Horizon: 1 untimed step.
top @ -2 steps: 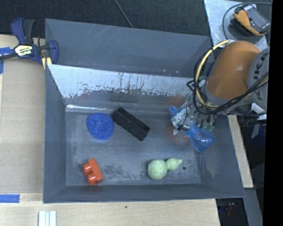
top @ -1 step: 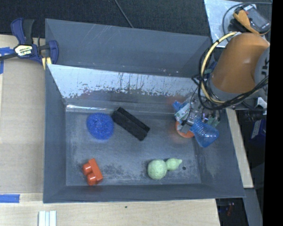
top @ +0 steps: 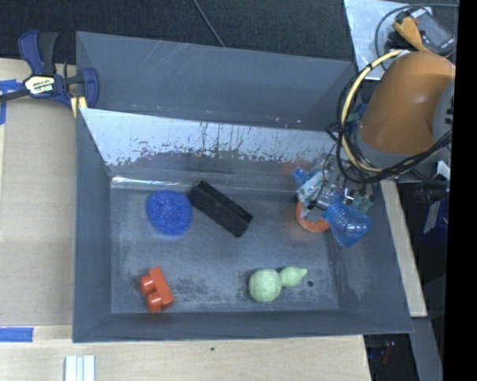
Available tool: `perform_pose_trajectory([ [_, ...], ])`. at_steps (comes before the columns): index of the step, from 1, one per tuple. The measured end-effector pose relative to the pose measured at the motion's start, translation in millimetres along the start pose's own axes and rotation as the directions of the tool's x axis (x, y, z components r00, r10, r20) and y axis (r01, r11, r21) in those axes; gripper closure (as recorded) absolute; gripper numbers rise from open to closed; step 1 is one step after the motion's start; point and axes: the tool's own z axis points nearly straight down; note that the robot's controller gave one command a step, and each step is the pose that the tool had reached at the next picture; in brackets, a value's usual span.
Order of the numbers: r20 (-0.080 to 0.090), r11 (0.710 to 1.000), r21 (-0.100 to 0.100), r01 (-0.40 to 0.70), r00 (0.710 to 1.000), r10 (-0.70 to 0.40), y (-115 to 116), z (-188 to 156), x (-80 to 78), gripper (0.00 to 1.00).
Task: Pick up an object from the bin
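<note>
Gripper (top: 327,196) is sitting low at the right end of the grey bin (top: 227,98), under the arm's orange cover (top: 404,102); whether it is open or closed cannot be told from this angle.

Two things are lying right at its tip: a translucent blue plastic piece (top: 350,225), rounded like a small cup or bottle, just to its lower right; an orange ring-like piece (top: 308,219) just to its lower left; whether either is being gripped cannot be told.

Judgement: the blue piece is looking hollow, light, stiff and smooth, so probably slippery; taking it across the narrower body rather than the rounded end is looking safest. The orange piece is looking flat and light; its rim is offering the only hold.

Well to the gripper's left are lying a black block (top: 220,209), a blue scrub ball (top: 169,213) and a green gourd-shaped toy (top: 272,283); farthest, an orange-red brick (top: 155,291).
</note>
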Motion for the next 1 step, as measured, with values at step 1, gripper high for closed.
perform_pose_trajectory([
  [1,0.001,1.0,0.0,0.001,1.0,-0.001,-0.3,-16.8,-0.6,1.0],
])
